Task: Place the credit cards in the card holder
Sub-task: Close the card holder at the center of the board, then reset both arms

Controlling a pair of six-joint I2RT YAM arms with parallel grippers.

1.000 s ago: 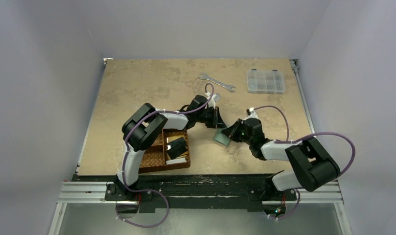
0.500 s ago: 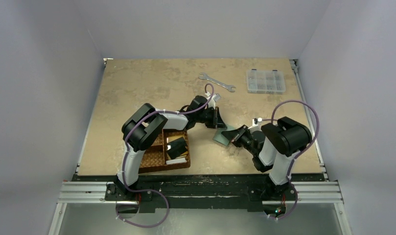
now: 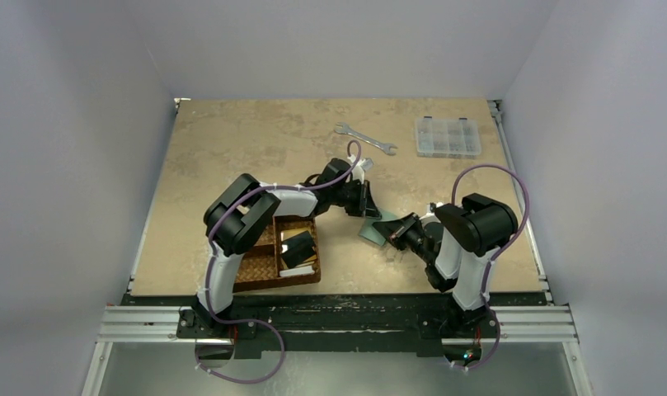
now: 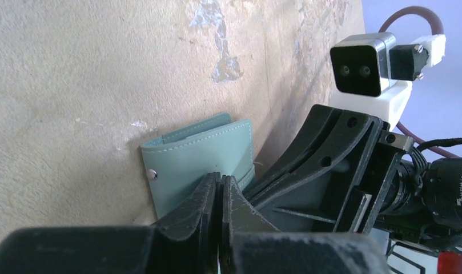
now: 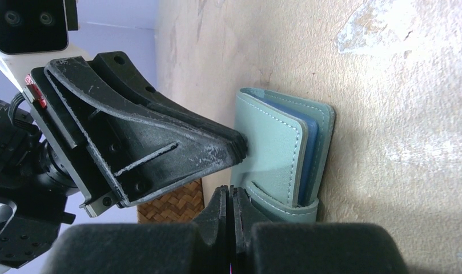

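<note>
The left fingers (image 4: 208,197) are pressing flat together with nothing between them, their tips resting on the cover of the small grey-green stitched leather card holder (image 4: 200,154). The right fingers (image 5: 220,205) are likewise clenched empty, sitting at its strapped edge. The holder is lying nearly closed on the beige mottled worktop (image 3: 231,148), near the brown woven basket (image 3: 255,270) that is holding black and white plastic cards (image 3: 297,245).

Mottled tan stone-look table (image 3: 223,148). A silver open-ended wrench (image 3: 364,139) and a clear plastic compartment box (image 3: 448,137) sit by the far edge, the box nearer the far right corner. A brown woven basket (image 3: 255,272) is at the near edge, left side. A small grey-green leather card holder (image 4: 200,160) lies around the middle.
</note>
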